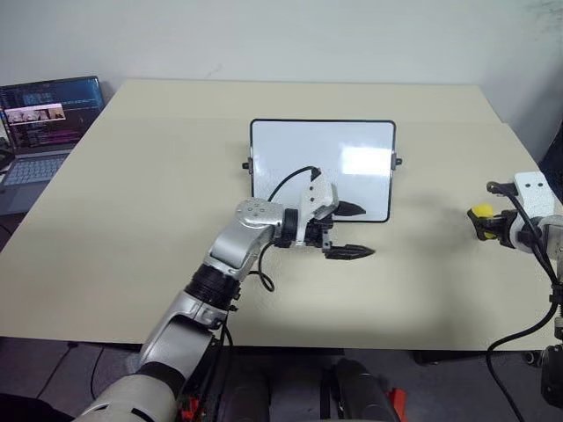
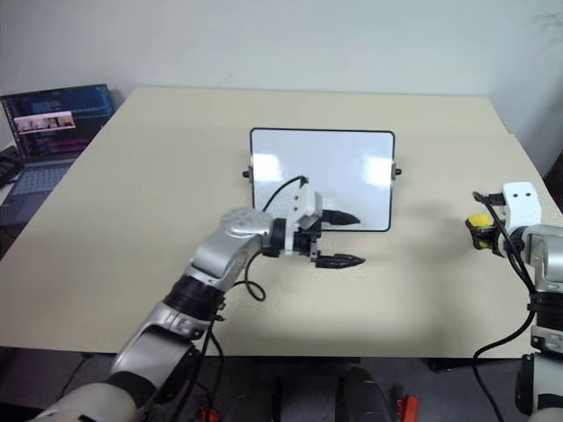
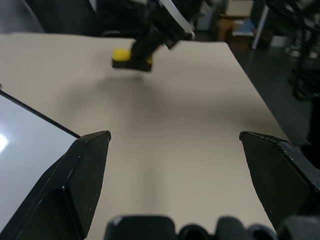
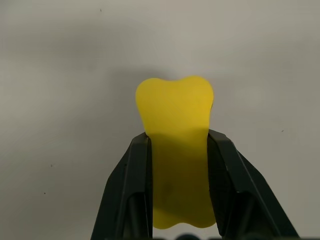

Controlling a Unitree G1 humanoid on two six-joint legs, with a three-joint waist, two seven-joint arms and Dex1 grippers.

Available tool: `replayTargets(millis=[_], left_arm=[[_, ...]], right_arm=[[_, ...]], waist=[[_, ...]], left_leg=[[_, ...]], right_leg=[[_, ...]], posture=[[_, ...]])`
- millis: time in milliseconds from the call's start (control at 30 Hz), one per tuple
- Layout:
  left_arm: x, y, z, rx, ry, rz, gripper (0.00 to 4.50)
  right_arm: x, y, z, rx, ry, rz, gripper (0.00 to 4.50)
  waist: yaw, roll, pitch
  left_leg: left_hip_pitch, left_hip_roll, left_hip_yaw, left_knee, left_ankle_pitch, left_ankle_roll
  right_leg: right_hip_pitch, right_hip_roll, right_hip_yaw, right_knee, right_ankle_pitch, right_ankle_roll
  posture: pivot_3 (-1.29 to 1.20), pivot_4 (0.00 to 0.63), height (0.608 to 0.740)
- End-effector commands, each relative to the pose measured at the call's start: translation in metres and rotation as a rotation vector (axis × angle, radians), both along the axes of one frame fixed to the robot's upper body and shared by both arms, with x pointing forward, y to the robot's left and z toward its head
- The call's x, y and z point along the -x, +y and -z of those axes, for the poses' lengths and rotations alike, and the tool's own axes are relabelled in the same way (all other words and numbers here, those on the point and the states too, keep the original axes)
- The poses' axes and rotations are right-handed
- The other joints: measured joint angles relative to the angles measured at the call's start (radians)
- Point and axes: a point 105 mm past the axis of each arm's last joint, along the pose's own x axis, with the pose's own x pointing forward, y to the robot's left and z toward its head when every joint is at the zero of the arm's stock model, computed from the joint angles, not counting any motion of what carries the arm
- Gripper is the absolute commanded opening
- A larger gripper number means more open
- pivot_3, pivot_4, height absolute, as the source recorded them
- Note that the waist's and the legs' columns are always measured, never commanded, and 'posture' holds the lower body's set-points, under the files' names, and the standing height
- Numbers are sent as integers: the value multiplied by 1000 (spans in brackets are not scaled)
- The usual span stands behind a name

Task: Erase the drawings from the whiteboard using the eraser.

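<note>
The whiteboard (image 1: 352, 149) stands tilted in the middle of the table, its black-framed surface plain white with glare; the drawings are out of view. My left gripper (image 1: 362, 230) hovers open over the board's near right corner, pointing right, with nothing between its fingers (image 3: 80, 170). Far to the right, my right gripper (image 1: 488, 221) is shut on the yellow eraser (image 1: 480, 212), held above the table, clear of the board. In the right wrist view the eraser (image 4: 175, 110) sits clamped between the two black fingers (image 4: 130, 190). The left wrist view looks across to the eraser (image 3: 127, 55).
The beige table (image 1: 132, 220) is bare around the board. An open laptop (image 1: 44, 123) stands at the far left corner. The table's right edge runs close behind my right gripper.
</note>
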Motion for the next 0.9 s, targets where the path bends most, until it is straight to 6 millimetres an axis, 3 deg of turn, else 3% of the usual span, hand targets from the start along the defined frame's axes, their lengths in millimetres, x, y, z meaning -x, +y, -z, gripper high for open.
replayTargets(millis=[33, 433, 767, 900], left_arm=[[3, -8, -13, 45, -54, 6, 4500], [6, 2, -5, 8, -51, 0, 4500], [3, 6, -9, 6, -63, -19, 4500], [0, 12, -11, 8, -66, -47, 4500]], right_arm=[[-7, -1, -7, 7, -37, -10, 1090], [-13, 9, 5, 31, 27, -84, 1090], [-16, 9, 5, -16, 21, -65, 4431], [-14, 7, -7, -7, -10, -62, 4472]], waist=[[1, 0, 0], [0, 1, -1], [-4, 1, -1], [-6, 1, -1]], left_leg=[[0, -1, 0, 0, 0, 0], [0, -1, 0, 0, 0, 0], [1, -1, 0, 1, 0, 0], [1, -1, 0, 1, 0, 0]], right_leg=[[0, 0, 0, 0, 0, 0], [0, -1, 0, 0, 0, 1], [1, 0, 0, 1, 0, 1], [1, 0, 0, 1, 0, 1]], posture=[[0, 150, 740], [0, 150, 740], [0, 150, 740], [0, 150, 740]])
